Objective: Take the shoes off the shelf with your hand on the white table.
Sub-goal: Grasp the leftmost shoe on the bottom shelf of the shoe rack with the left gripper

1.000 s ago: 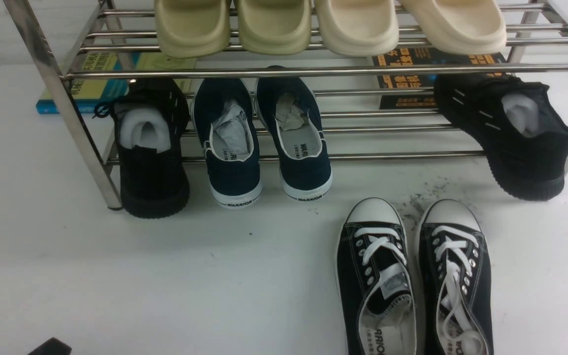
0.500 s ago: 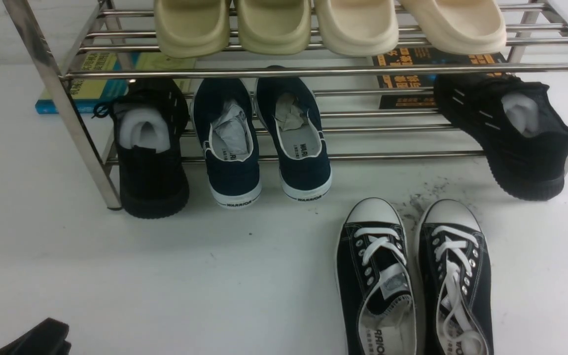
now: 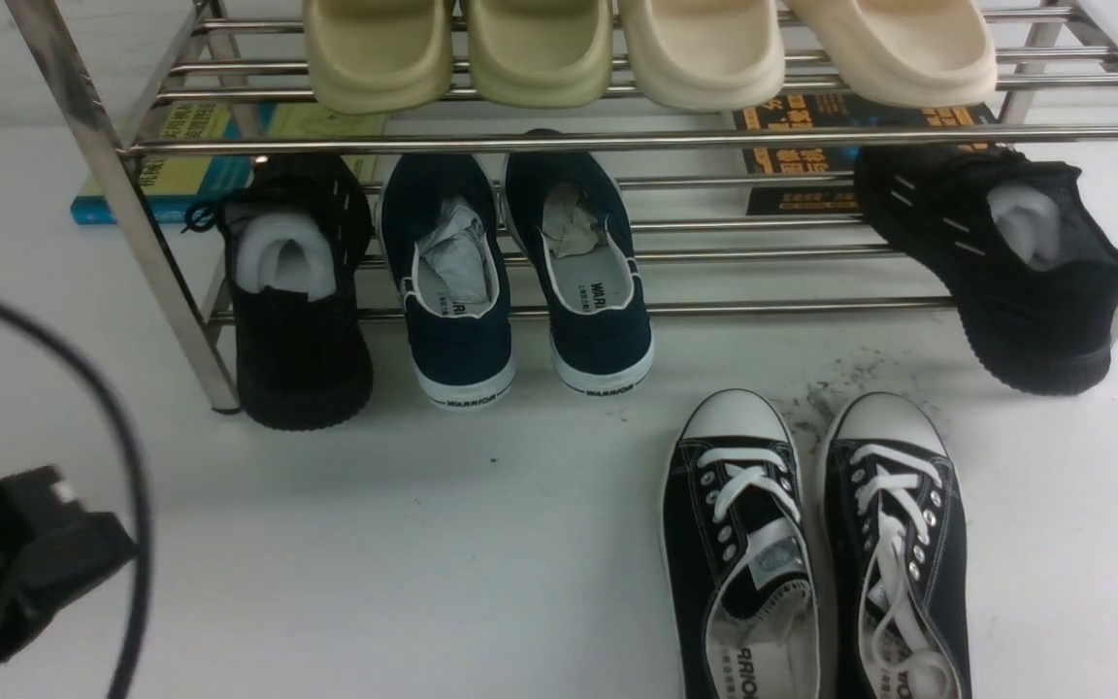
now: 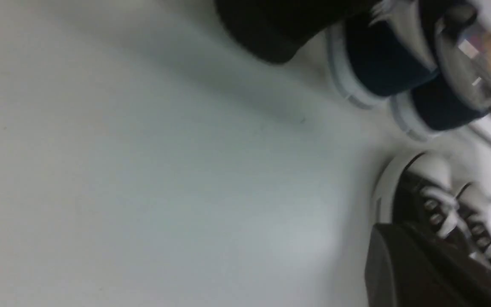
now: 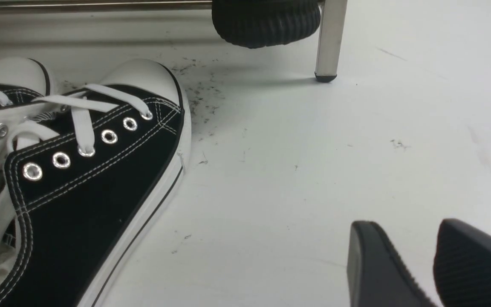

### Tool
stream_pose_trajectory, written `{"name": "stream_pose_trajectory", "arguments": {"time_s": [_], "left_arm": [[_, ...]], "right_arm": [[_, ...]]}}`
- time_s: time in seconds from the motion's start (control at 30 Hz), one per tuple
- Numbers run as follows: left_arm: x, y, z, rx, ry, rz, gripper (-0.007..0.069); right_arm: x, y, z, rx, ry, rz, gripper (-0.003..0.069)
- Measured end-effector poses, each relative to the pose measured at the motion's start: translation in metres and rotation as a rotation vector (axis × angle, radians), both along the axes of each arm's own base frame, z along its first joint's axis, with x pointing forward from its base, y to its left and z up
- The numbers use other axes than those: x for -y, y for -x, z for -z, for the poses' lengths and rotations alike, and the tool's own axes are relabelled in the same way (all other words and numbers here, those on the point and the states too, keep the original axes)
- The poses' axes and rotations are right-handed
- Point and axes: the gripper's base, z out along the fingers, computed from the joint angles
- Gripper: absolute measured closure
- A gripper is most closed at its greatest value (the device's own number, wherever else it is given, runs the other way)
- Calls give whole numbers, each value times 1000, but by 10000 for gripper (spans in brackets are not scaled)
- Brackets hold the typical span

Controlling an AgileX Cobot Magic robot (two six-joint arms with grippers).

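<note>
The shoes, a navy slip-on pair (image 3: 457, 291) (image 3: 588, 282) with white soles, lean heel-out on the lower tier of the steel shelf (image 3: 617, 141), their heels resting on the white table (image 3: 423, 544). My left gripper (image 3: 35, 544) hangs well above the table at the front left, far from the shoes, with a cable arching over it. In the blurred left wrist view its jaws (image 4: 399, 256) form one shut dark mass holding nothing, and the navy shoes (image 4: 382, 64) lie ahead. In the right wrist view, my right gripper (image 5: 403, 230) is open and empty above the table.
Two black lace-up sneakers (image 3: 743, 544) (image 3: 894, 544) stand on the table at front right. Black knit sneakers (image 3: 297, 311) (image 3: 1015, 262) lean at each end of the lower tier. Cream slippers (image 3: 540, 49) fill the top tier. Books (image 3: 200, 165) (image 3: 831, 126) lie behind the shelf.
My left gripper has risen into the front view from the bottom left corner, and its cable has swung in. The shoes and shelf have not moved.
</note>
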Motion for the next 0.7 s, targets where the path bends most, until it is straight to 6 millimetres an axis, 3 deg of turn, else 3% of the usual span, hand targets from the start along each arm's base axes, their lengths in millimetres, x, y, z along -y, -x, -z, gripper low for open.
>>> {"name": "stream_pose_trajectory", "arguments": {"time_s": [0.13, 0.3, 0.43, 0.53, 0.7], "left_arm": [[5, -55, -8, -154, -81, 98, 587], [17, -109, -15, -233, -90, 239, 491], [33, -131, -23, -200, -96, 312, 408], [65, -147, -29, -131, -125, 403, 311], [94, -170, -32, -72, -197, 394, 258]], "right_arm": [[0, 0, 0, 0, 0, 0, 421], [0, 0, 0, 0, 0, 0, 421], [0, 0, 0, 0, 1, 0, 421], [0, 0, 0, 0, 1, 0, 421], [0, 0, 0, 1, 1, 0, 421]]}}
